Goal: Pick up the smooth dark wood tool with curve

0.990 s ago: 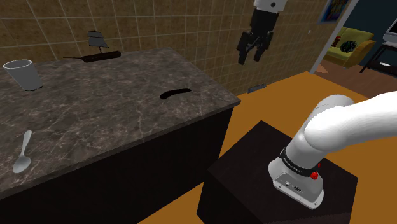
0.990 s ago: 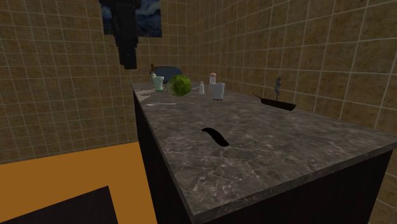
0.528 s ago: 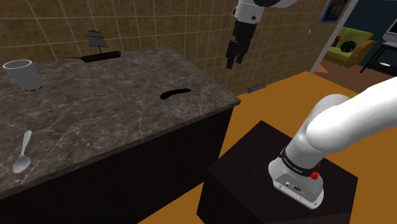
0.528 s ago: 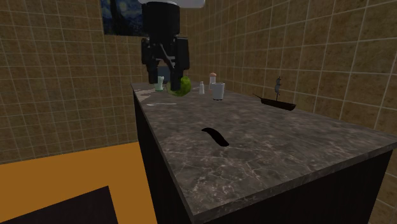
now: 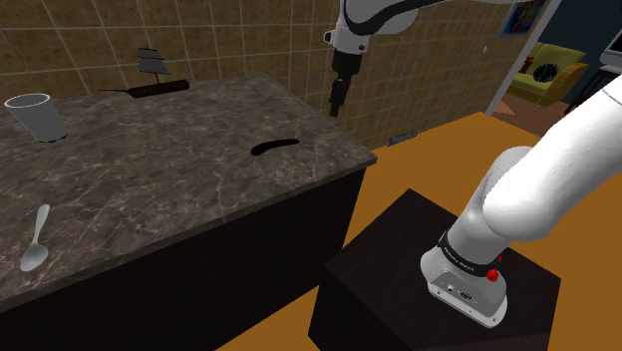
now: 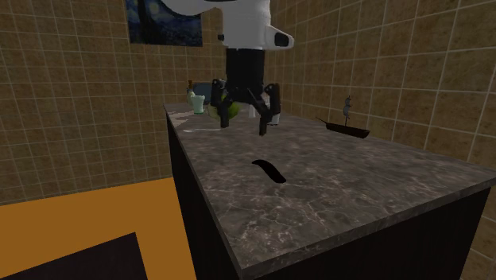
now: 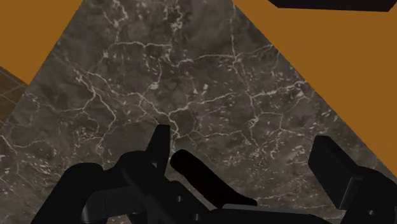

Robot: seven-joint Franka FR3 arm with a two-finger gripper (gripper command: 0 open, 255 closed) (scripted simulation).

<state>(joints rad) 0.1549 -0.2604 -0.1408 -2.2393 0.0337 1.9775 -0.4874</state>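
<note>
Since a second ago the all-black two-finger gripper [image 5: 336,107] has swung from above the orange floor toward the shoulder view's left and has come lower; it now hangs over the dark veined stone surface [image 5: 150,184]. In this view the thin dark curved wooden tool [image 5: 276,147] lies flat near the surface's edge, apart from the gripper, which you see from its narrow side.

From the second exterior view, the gripper [image 6: 243,127] hovers above the surface [image 6: 358,183], and its fingers are spread wide with nothing between them. The tool [image 6: 269,170] lies farther from the camera than the gripper, close to the edge.

Through the wrist view, the tool [image 7: 197,178] sits close by one finger, far from the other, so it is not centred under the gripper [image 7: 245,153].

Be careful, I think: if you descend like this, one finger may land on the tool or push it sideways, perhaps over the edge to the floor. Such a flat tool also demands a low grasp, so the fingers could strike the stone.
</note>
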